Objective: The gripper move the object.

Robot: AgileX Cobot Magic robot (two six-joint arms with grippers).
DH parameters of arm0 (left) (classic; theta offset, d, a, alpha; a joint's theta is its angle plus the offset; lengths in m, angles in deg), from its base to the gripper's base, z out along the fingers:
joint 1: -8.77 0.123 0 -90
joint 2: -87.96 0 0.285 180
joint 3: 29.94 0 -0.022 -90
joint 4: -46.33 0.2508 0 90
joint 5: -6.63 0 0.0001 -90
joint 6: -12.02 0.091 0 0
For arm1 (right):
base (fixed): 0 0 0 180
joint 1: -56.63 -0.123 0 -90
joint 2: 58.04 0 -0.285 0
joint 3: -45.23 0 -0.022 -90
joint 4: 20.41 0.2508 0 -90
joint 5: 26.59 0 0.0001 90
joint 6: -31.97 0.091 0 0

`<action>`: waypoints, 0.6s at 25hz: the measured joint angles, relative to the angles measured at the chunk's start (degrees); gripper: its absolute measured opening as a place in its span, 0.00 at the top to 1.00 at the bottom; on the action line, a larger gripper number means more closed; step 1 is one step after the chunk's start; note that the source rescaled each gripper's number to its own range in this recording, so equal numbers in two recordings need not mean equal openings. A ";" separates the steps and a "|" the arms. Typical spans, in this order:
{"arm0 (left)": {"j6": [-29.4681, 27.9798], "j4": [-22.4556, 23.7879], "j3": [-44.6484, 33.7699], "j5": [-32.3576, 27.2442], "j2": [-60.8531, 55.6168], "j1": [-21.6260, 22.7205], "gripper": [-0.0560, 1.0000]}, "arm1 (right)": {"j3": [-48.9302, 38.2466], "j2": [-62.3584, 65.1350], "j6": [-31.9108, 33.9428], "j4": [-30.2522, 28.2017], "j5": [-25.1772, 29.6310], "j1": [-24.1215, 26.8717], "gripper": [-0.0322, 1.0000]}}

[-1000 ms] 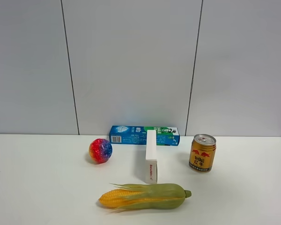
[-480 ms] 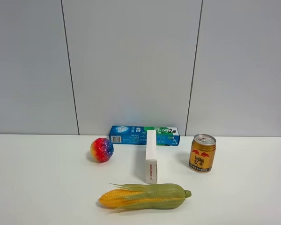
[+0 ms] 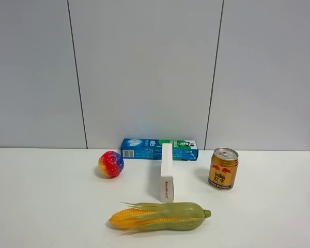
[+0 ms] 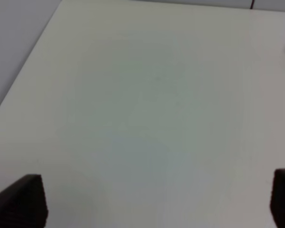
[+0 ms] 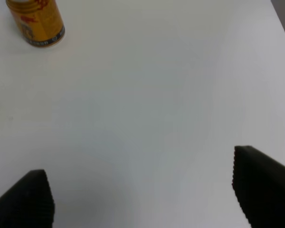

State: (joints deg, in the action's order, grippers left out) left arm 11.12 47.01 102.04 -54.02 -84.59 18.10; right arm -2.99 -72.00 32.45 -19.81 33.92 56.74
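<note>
rainbow ball is being left on worktop, frame centre-left | left gripper: jaws spread wide, right gripper: jaws part open, nothing being held

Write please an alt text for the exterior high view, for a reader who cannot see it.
A white table holds five things before a grey panelled wall, and no robot hand is in view. A rainbow ball lies at the left, a gold can at the right, a white box between them, a blue box behind and a corn cob in front.
</note>
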 joint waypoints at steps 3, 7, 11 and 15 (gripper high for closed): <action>0.00 0.00 0.00 0.00 0.00 0.00 0.00 | 0.00 0.30 0.00 0.00 0.00 0.00 0.53; 0.00 0.00 0.00 0.00 0.00 0.00 0.00 | -0.04 4.40 0.00 0.00 -0.04 0.00 0.53; 0.00 0.00 0.00 0.00 0.00 0.00 0.00 | -0.04 6.32 0.43 -0.05 -0.04 -0.11 0.53; -0.07 0.00 0.00 0.00 0.00 0.00 0.00 | -0.04 6.32 0.47 -0.05 -0.04 -0.14 0.53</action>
State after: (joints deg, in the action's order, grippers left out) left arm 11.05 47.01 102.04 -54.02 -84.59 18.10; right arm -3.04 -65.68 32.92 -19.86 33.88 56.60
